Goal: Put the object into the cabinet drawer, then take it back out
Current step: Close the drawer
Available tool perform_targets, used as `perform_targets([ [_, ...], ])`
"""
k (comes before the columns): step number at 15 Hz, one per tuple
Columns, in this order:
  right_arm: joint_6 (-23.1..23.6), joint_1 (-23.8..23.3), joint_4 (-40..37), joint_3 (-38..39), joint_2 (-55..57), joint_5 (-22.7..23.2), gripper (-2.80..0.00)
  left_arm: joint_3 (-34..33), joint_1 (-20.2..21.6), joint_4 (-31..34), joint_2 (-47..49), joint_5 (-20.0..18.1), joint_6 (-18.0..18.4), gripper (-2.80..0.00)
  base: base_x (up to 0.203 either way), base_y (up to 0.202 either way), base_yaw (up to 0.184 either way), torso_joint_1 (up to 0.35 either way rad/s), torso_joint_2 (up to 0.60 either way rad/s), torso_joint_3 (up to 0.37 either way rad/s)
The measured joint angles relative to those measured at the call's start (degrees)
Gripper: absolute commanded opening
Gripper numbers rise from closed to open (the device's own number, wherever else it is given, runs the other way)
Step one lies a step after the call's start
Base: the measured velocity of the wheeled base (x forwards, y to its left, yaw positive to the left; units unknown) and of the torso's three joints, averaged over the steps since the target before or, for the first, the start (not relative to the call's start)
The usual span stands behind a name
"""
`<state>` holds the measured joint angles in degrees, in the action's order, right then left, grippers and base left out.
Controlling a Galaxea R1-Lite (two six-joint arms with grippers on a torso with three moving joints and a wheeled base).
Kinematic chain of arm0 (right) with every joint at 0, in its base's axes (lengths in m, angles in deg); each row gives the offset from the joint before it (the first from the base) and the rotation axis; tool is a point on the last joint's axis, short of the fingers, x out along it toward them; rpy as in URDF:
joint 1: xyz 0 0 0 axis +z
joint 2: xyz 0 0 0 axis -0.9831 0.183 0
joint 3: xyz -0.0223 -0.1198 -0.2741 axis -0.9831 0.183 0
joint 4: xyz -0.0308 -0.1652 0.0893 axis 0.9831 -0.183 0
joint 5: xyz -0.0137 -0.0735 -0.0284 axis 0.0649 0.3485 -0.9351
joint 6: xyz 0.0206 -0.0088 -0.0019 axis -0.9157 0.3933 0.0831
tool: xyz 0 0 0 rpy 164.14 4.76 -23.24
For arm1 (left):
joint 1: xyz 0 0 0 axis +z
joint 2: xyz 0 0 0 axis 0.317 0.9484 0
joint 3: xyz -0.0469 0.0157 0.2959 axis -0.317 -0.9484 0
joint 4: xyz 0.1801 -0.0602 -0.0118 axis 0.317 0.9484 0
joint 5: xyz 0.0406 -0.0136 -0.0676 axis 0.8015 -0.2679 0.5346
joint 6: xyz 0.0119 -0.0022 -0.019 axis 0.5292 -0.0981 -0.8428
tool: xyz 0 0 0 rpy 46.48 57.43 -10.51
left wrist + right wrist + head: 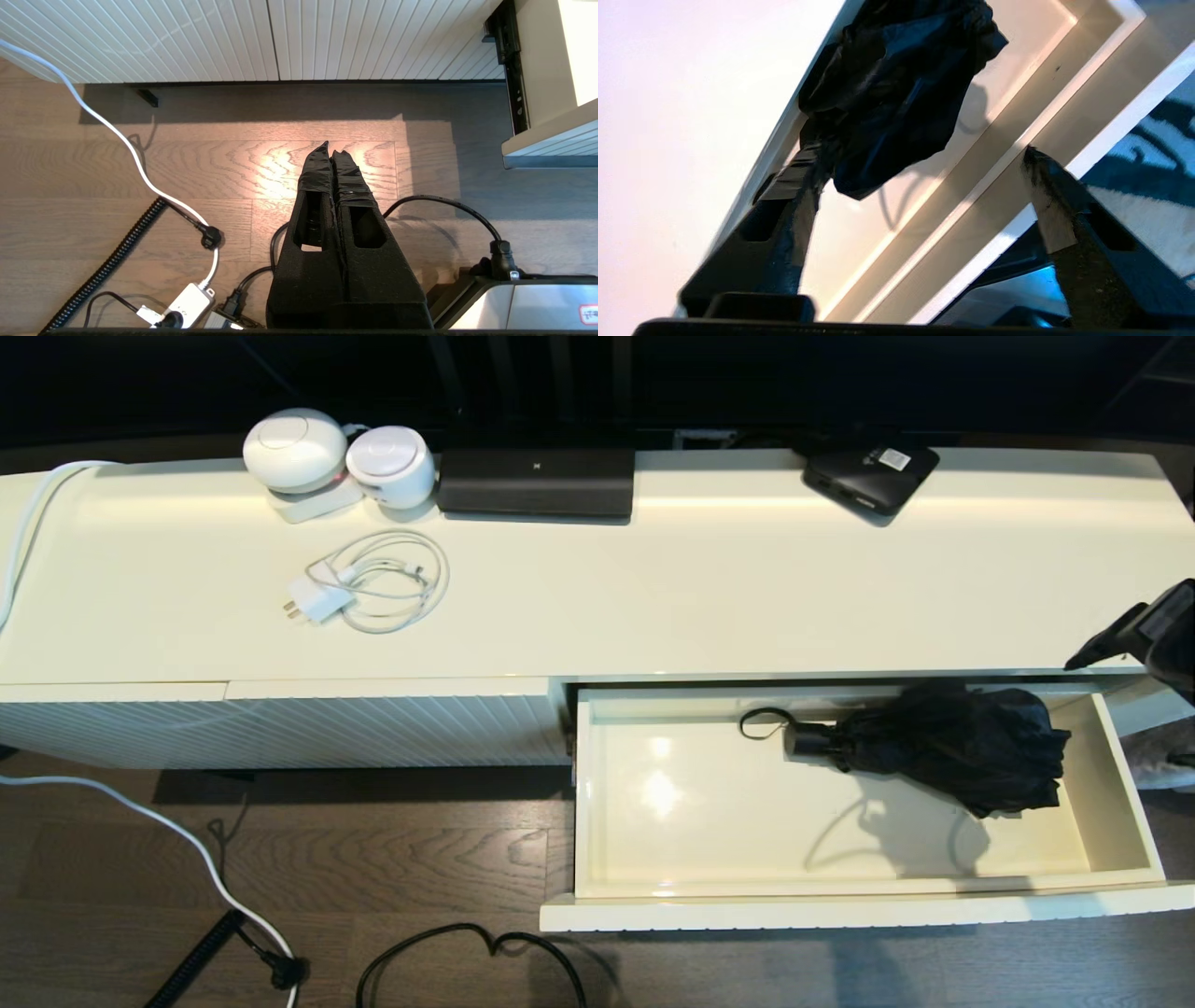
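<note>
The cabinet drawer (pixel 840 885) stands pulled wide open at the right, and its glossy floor shows. Its handle bar is hidden from the head view. The black folding umbrella (pixel 962 747) lies inside near the back right, with its short handle (pixel 808 739) and wrist loop (pixel 761 719) pointing left. My right gripper (pixel 1125 635) hovers open at the drawer's right end, above and apart from the umbrella (pixel 896 84). Nothing is between its fingers (pixel 794 200), only the drawer wall (pixel 1017 140) behind them. My left gripper (pixel 332 147) is parked shut over the wooden floor, left of the drawer corner (pixel 546 140).
On the cabinet top sit two white domed devices (pixel 294 448), a black router-like box (pixel 537 481), a flat black box with a white label (pixel 868 476) and a coiled white charger cable (pixel 373 583). A ribbed panel (pixel 280 728) closes the left side. Cables (pixel 215 868) cross the floor.
</note>
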<state>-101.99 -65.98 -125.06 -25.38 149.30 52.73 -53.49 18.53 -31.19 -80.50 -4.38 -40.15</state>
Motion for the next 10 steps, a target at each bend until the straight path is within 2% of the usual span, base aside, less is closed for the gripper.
perform_targets([
  [3,6.6,1.7,-1.4,4.8,-4.2,-0.2,-2.8,0.0,0.0,0.0,0.0,0.0,0.0,-2.8,0.0,0.0,0.0,0.0,0.0,0.0],
  [6,18.8,3.4,-0.1,16.1,-9.7,1.9,-2.8,0.0,0.0,0.0,0.0,0.0,0.0,-2.8,0.0,0.0,0.0,0.0,0.0,0.0],
  [8,29.1,4.1,0.5,22.5,-14.1,7.0,-2.8,0.0,0.0,0.0,0.0,0.0,0.0,-2.8,0.0,0.0,0.0,0.0,0.0,0.0],
  [10,38.3,4.4,0.7,26.7,-18.5,13.9,-2.8,0.0,0.0,0.0,0.0,0.0,0.0,-2.8,0.0,0.0,0.0,0.0,0.0,0.0],
])
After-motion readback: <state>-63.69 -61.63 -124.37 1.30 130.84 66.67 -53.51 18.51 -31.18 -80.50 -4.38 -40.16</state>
